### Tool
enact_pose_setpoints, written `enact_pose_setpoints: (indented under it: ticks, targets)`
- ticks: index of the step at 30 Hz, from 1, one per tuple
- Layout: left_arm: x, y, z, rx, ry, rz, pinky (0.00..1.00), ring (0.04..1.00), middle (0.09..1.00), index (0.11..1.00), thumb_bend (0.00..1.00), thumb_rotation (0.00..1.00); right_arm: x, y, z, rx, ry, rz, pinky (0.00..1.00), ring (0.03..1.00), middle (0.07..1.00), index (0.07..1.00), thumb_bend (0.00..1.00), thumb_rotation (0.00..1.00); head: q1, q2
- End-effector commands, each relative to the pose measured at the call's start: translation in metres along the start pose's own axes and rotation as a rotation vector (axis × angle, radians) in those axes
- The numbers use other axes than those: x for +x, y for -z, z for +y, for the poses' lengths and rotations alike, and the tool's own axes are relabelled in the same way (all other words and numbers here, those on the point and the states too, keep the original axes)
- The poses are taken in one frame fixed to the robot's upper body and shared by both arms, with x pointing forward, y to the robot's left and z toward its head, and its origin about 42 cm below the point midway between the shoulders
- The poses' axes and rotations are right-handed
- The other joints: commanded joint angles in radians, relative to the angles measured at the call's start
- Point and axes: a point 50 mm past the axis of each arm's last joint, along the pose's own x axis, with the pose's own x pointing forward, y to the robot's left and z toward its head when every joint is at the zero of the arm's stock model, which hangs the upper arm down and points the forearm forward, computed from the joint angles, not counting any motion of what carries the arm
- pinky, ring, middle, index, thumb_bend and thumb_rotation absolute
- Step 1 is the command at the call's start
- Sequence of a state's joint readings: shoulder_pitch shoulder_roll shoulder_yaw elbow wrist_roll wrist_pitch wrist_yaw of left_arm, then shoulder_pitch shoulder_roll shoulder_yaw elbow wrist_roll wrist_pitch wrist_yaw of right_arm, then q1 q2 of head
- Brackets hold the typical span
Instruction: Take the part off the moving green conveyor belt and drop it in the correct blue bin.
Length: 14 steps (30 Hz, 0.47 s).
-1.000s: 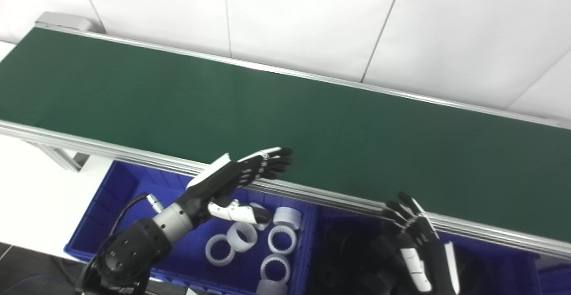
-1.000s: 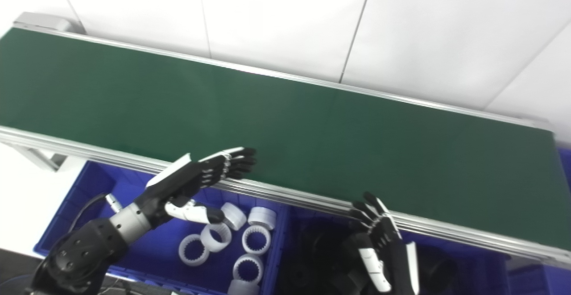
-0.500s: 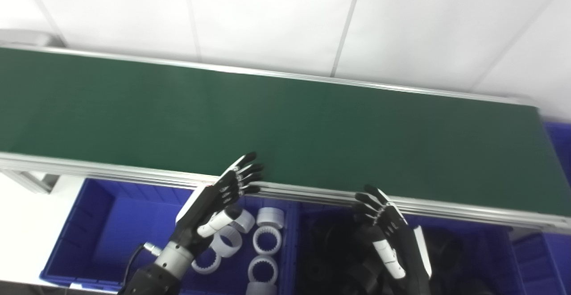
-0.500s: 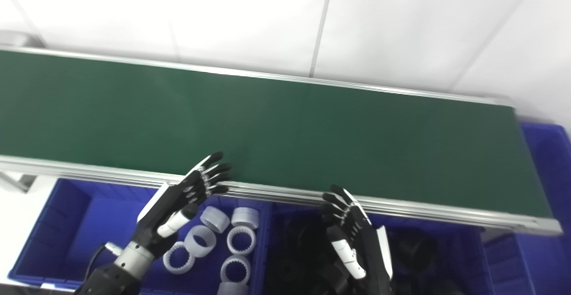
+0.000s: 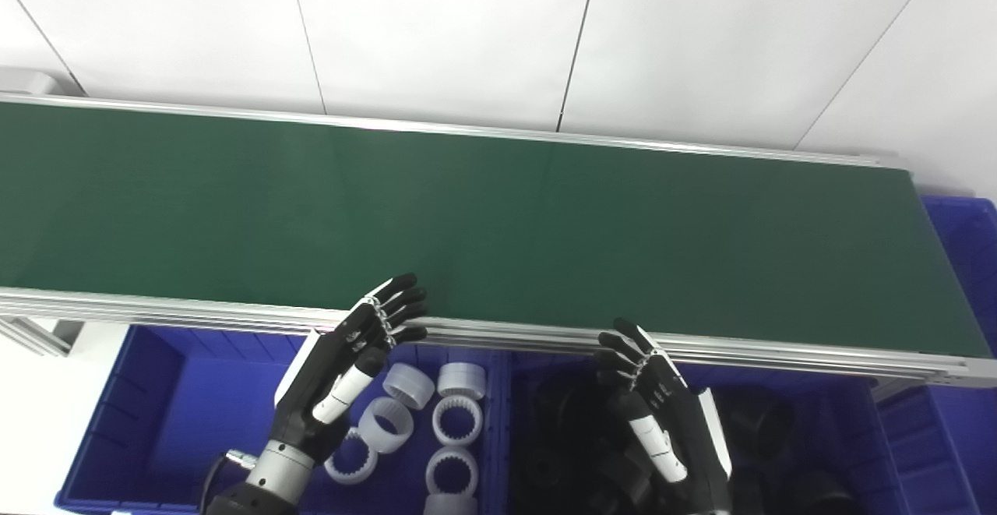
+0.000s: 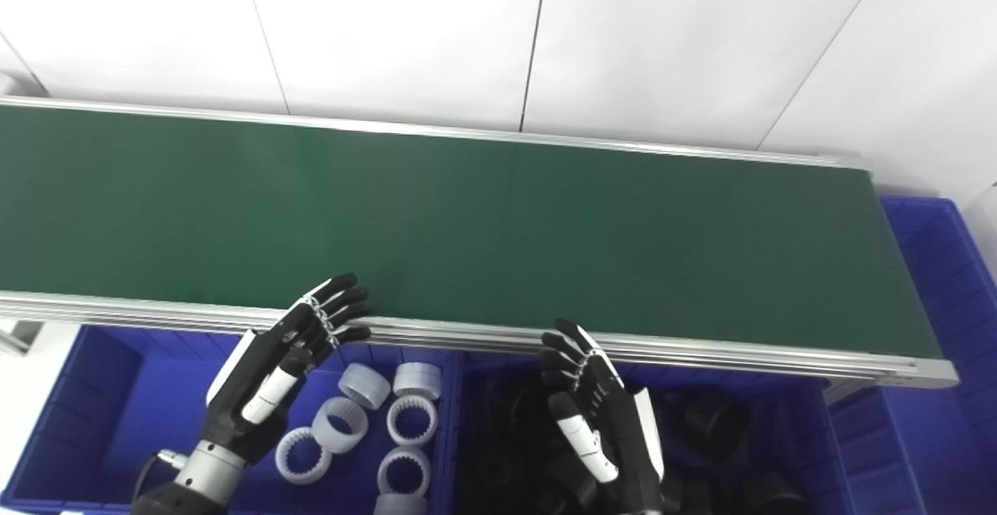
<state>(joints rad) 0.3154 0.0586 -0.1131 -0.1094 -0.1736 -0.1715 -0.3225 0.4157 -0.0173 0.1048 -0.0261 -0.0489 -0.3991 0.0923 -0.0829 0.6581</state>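
- Left robot hand point(image 5: 343, 359) hovers over the left blue bin point(image 5: 167, 390), fingers spread and holding nothing; its fingertips point(image 5: 409, 297) reach over the near rail point(image 5: 195, 311) of the green conveyor belt point(image 5: 498, 227).
- Right robot hand point(image 5: 662, 414) is likewise spread and empty, over the middle blue bin point(image 5: 868, 414), fingertips at the same rail.
- No part shows on the belt; its whole green surface is open from left edge to right end.
- White toothed rings point(image 5: 456, 425) lie in the left bin, black parts point(image 5: 767, 421) in the middle one.
- No readable writing shows.
- Another blue bin point(image 5: 966, 242) sits past the belt's right end.
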Motion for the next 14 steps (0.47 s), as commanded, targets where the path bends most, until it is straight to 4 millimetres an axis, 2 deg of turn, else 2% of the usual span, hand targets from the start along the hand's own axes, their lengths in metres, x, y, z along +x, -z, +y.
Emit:
enact_pose_setpoints:
  ticks: [1, 8, 14]
  targets:
    - [0.0001, -0.0072, 0.0021, 0.039, -0.005, -0.057, 0.72, 0.813, 0.829, 0.825, 0.77, 0.71, 0.0029, -0.0070, 0.0029, 0.006, 0.011, -0.074, 0.69, 0.773, 0.814, 0.871, 0.69, 0.77, 0.001, -0.001]
    - [-0.0038, -0.0088, 0.0093, 0.102, -0.001, -0.065, 0.71, 0.815, 0.834, 0.812, 0.77, 0.71, 0.0045, -0.0054, 0.0076, 0.005, 0.016, -0.072, 0.69, 0.778, 0.824, 0.872, 0.69, 0.78, 0.003, -0.006]
    - [-0.0077, -0.0105, 0.0108, 0.114, -0.025, -0.062, 0.69, 0.785, 0.802, 0.779, 0.78, 0.72, 0.0048, -0.0043, 0.0086, 0.009, 0.016, -0.071, 0.69, 0.780, 0.824, 0.872, 0.70, 0.79, 0.007, -0.009]
